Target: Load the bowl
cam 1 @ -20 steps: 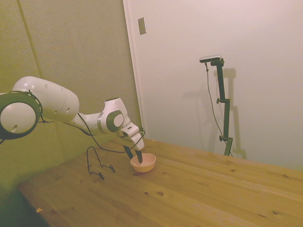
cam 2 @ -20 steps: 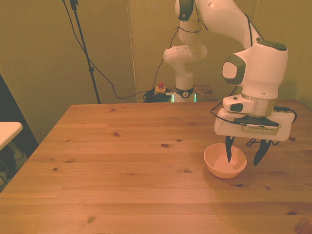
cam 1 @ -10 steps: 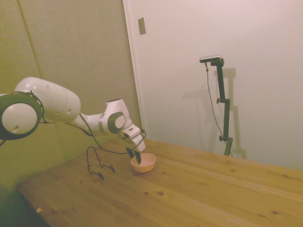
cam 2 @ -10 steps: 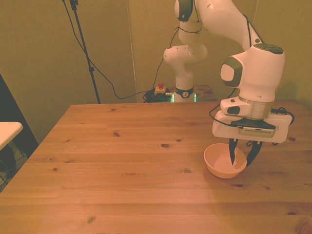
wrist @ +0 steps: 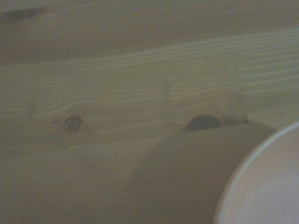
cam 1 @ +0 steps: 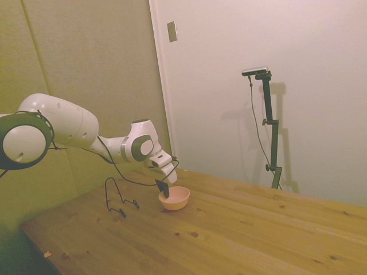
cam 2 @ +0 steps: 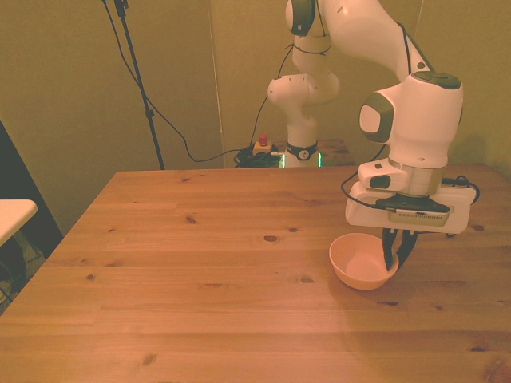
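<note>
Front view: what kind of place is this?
Likely a robotics lab or test room. A white arm's gripper grips the rim of a bowl on a bare wooden table, with cables on the floor behind.

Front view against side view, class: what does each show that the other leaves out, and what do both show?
Only the front view shows the robot's base, a red button beside it and cables on the floor. Only the side view shows a bent black wire stand on the table and a wall plate. Both show the pincer closed on the rim of the bowl.
</note>
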You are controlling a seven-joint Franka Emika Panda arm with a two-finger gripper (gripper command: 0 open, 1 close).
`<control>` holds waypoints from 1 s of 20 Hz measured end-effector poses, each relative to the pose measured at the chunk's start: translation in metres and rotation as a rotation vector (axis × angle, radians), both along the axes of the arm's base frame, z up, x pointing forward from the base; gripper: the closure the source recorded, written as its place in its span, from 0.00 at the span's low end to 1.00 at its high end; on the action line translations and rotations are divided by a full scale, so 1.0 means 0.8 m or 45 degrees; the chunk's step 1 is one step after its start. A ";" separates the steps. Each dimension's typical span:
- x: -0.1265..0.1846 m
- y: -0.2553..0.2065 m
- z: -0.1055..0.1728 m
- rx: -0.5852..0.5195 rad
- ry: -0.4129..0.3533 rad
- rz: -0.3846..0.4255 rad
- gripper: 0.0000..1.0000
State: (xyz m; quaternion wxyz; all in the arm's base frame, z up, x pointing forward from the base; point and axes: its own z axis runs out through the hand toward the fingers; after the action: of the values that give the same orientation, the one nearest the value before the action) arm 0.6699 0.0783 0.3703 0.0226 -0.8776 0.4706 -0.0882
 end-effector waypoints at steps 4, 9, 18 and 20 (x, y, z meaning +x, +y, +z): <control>0.004 -0.009 0.012 0.065 0.015 0.023 1.00; -0.015 -0.006 0.049 0.212 0.018 0.113 1.00; -0.122 0.028 0.091 0.495 -0.046 0.242 1.00; -0.139 0.022 0.072 0.566 -0.083 0.244 1.00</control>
State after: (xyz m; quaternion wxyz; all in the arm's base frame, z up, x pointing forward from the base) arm 0.5590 0.0960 0.4276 0.2387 -0.8884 0.3922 -0.0083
